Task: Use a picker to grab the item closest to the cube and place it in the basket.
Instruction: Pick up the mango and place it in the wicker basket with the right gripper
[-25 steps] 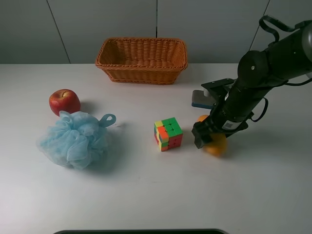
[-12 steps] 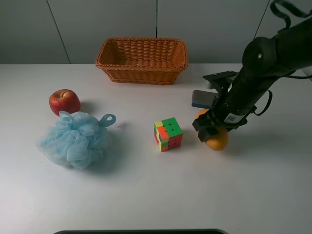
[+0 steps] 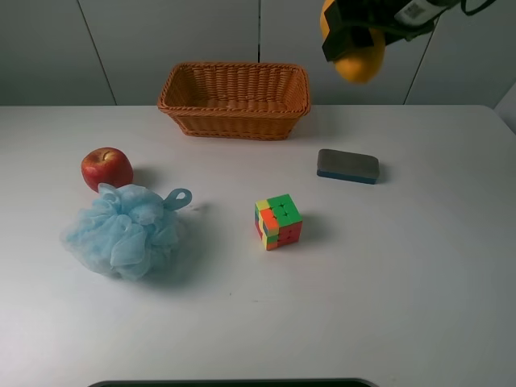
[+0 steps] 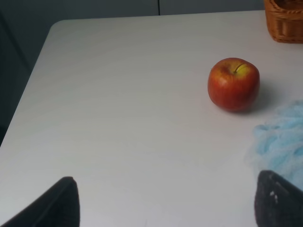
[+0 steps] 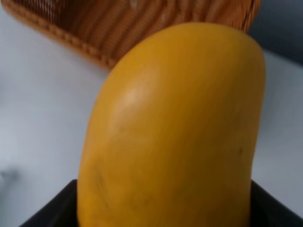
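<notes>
Mango (image 3: pixel 360 64) sits tight in the right tool (image 3: pixel 353 39), high up and just to the right of the basket (image 3: pixel 234 113), likely so it can clear the rim and drop in, while the left tool (image 4: pixel 165 208) rests wide open.

Air clear between high mango (image 3: pixel 359 64) and open basket (image 3: pixel 234 105); eraser (image 3: pixel 347 166), cube (image 3: pixel 278 222) low on table (image 3: pixel 403 282).

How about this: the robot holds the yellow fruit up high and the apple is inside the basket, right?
Not quite. The apple sits on the table, outside the basket. The high view shows it. The right gripper does hold the yellow fruit up high.
</notes>
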